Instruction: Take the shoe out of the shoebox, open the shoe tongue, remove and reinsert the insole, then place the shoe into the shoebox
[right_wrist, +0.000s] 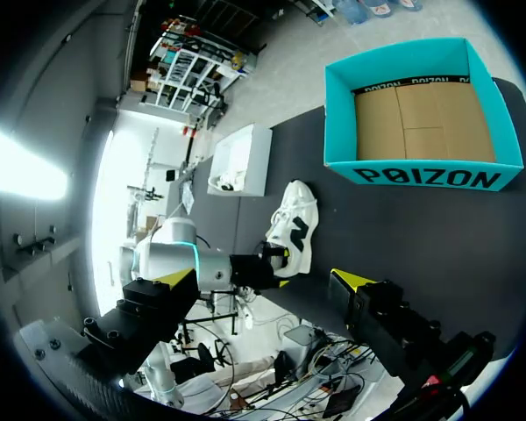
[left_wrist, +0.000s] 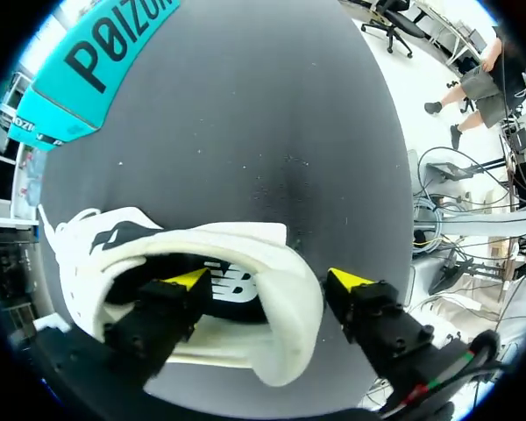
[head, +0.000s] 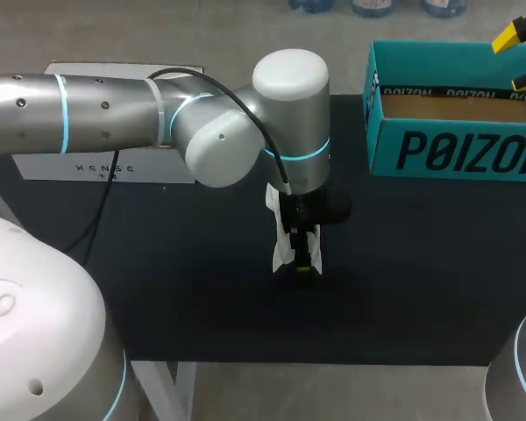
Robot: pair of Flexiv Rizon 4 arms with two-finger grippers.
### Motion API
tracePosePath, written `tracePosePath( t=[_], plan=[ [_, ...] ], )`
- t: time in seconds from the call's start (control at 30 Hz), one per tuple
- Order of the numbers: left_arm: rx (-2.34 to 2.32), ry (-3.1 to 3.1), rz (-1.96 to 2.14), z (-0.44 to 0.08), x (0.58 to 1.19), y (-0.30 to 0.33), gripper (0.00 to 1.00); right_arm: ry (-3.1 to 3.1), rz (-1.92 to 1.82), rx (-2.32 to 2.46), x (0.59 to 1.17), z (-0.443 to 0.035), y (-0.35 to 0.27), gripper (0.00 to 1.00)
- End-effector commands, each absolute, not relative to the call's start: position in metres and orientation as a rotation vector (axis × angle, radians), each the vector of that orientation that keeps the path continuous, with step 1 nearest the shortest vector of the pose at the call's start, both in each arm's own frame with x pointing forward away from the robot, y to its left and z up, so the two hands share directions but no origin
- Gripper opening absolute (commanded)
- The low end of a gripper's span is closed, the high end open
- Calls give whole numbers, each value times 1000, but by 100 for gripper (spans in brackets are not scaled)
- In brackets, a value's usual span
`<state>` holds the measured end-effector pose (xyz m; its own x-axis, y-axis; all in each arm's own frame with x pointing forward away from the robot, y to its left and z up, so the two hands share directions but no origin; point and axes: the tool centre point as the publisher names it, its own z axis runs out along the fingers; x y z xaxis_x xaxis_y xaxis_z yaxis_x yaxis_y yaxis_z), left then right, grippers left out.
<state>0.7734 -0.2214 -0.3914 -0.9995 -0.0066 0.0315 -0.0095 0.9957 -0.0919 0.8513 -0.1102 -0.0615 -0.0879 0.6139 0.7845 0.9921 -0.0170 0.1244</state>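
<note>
A white sneaker (left_wrist: 245,241) with a black insole lies on the black table mat, mostly hidden under my left wrist in the head view, where only a white part (head: 282,241) shows. My left gripper (left_wrist: 267,281) is open and straddles the shoe's collar wall: one fingertip (left_wrist: 188,281) is inside the shoe opening, the other stands just outside it. In the head view, the left gripper (head: 304,263) points down at mid-table. The teal shoebox (head: 456,149) stands empty at the back right. My right gripper (head: 523,58) hangs open above the box, holding nothing, far from the shoe (right_wrist: 294,228).
A white box (head: 105,167) sits at the back left of the mat, partly behind my left arm (head: 114,105). Black mat (head: 421,281) stretches between the shoe and the front edge. The shoebox (right_wrist: 421,114) has a bare cardboard floor.
</note>
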Motion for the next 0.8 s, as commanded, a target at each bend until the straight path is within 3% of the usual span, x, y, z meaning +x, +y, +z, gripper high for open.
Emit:
tracePosePath(
  t=[0.03, 0.07, 0.1, 0.3, 0.8],
  plan=[
    [16, -3102, 121, -405, 775, -225, 45, -1749, -946, -1673, 853, -62, -110, 100],
    [21, -3095, 119, -407, 775, -225, 17, -1749, -946, -1673, 853, -62, -110, 100],
    [29, -3091, 100, -409, 775, -224, 0, -1749, -946, -1673, 853, -62, -110, 100],
    [23, -3079, 79, -402, 774, -220, 0, -1749, -946, -1673, 853, -62, -110, 100],
    [-254, -3024, 17, -330, 746, -200, 0, -1749, -946, -1673, 853, -62, -110, 100]
  ],
)
